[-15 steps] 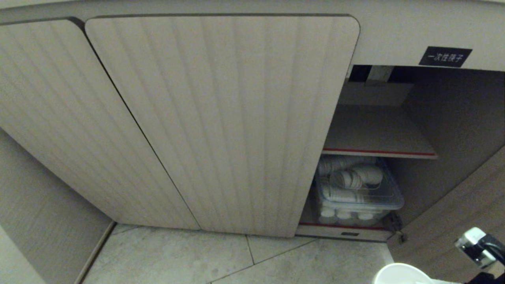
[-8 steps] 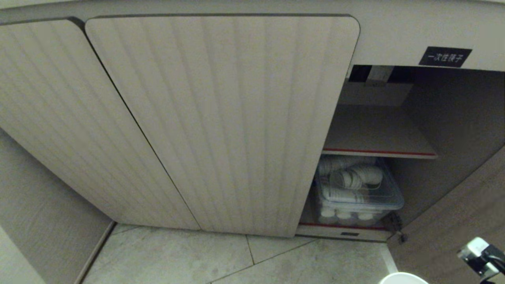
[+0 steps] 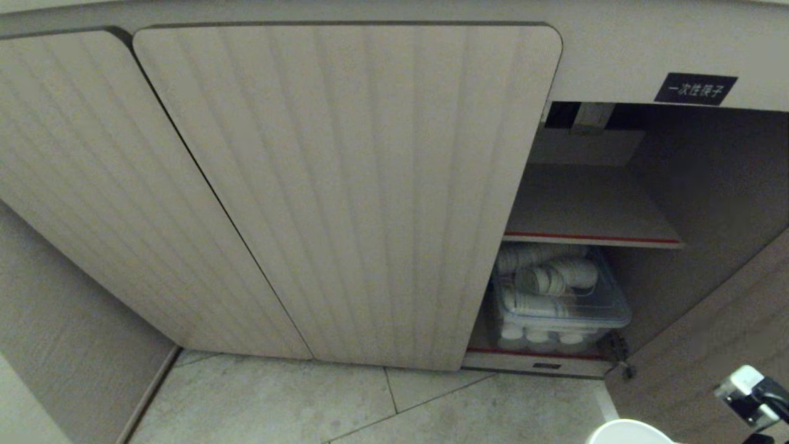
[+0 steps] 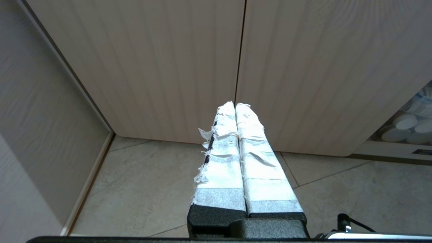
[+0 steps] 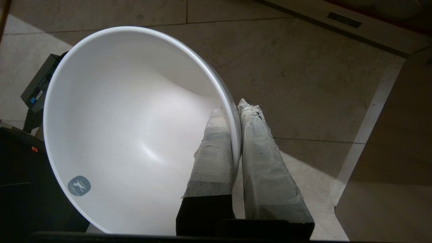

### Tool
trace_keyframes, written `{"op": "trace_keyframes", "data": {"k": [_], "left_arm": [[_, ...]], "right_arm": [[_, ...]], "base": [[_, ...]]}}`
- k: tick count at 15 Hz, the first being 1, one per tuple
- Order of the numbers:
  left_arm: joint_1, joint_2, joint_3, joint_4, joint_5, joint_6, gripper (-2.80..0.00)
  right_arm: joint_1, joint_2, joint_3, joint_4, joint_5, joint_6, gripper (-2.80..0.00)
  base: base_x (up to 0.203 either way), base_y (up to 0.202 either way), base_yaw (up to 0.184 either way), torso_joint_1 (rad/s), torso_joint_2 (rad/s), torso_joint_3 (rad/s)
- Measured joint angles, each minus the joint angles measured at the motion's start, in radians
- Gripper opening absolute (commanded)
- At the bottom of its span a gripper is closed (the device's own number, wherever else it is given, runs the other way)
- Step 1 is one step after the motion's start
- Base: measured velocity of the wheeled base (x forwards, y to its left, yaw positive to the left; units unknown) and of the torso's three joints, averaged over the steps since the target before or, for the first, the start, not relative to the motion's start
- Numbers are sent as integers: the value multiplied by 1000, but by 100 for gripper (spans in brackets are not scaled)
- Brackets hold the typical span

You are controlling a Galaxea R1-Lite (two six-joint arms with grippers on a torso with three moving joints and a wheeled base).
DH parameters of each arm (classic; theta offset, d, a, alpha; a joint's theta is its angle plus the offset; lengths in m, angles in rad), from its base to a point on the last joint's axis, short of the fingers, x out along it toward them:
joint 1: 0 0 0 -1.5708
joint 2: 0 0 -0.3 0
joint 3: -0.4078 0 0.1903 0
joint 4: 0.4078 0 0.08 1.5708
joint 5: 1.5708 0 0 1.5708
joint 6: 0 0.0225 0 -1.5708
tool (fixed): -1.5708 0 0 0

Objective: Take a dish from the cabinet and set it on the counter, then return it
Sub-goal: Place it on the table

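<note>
The dish (image 5: 128, 135), a plain white bowl, is held on edge over the floor, and my right gripper (image 5: 235, 108) is shut on its rim, one finger inside and one outside. Only the top of the dish (image 3: 629, 433) shows at the bottom right of the head view, beside my right wrist (image 3: 749, 394). The cabinet (image 3: 345, 185) has two fluted doors closed. Its right compartment stands open, showing a bare red-edged shelf (image 3: 592, 237). My left gripper (image 4: 235, 105) is shut on nothing, parked low and facing the closed doors. The counter is out of view.
On the cabinet's bottom shelf a clear plastic box (image 3: 558, 302) holds ribbed white cups. The swung-out door (image 3: 709, 345) stands right of the opening, close to my right arm. Grey floor tiles (image 3: 370, 401) lie in front, and a side wall (image 3: 61, 320) closes the left.
The dish and my right wrist have sunk slightly toward the bottom edge of the head view. Nothing else has moved.
</note>
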Motion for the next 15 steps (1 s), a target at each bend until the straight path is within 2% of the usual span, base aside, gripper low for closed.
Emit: {"op": "trace_keyframes", "data": {"k": [15], "left_arm": [[0,0,0,0,0,0,-280]], "right_arm": [[0,4,9,-28,-2,2,-280]], "base": [[0,0,0,0,0,0]]}}
